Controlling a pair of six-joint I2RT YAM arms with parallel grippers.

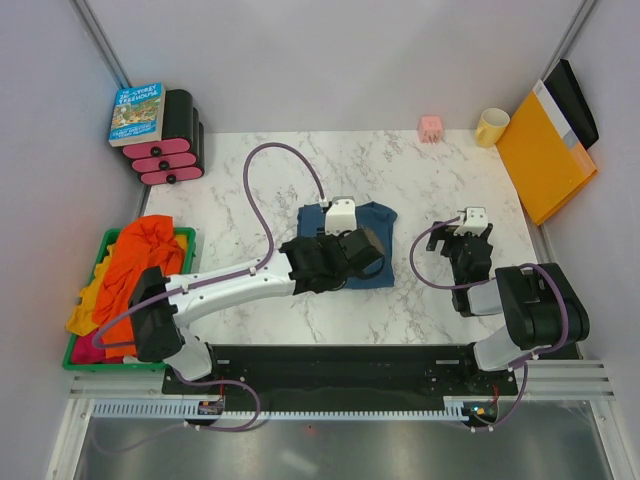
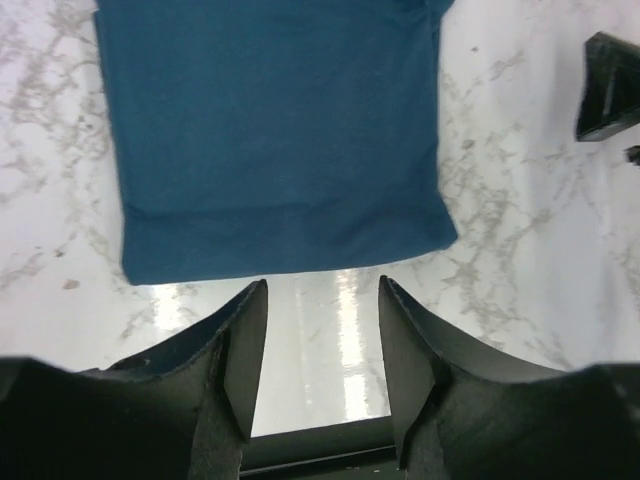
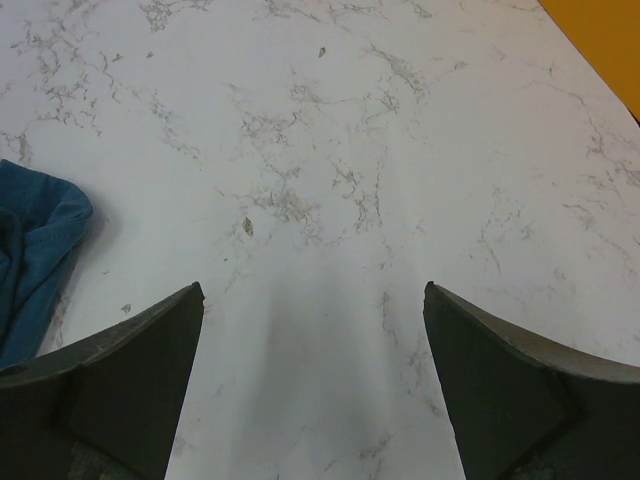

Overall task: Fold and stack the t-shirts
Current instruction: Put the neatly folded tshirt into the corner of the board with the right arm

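A dark teal-blue t-shirt point(image 1: 378, 216) lies folded into a flat rectangle at the middle of the marble table; in the left wrist view the shirt point(image 2: 280, 140) fills the upper half. My left gripper point(image 1: 347, 247) point(image 2: 322, 285) hovers over it, jaws apart, with only bare table between them, just short of the shirt's folded edge. My right gripper point(image 1: 468, 240) point(image 3: 312, 290) stands wide open over bare marble to the right; a corner of the shirt point(image 3: 35, 250) shows at its left. Orange point(image 1: 135, 265), yellow point(image 1: 85, 310) and pink-red point(image 1: 88, 350) t-shirts lie heaped at the far left.
The heap sits in a green crate point(image 1: 188, 240) off the table's left edge. A book point(image 1: 137, 112) rests on small black-and-pink drawers point(image 1: 170, 150) at the back left. A pink cube point(image 1: 431, 127), yellow mug point(image 1: 491, 126) and orange-yellow folder point(image 1: 545, 155) stand at the back right.
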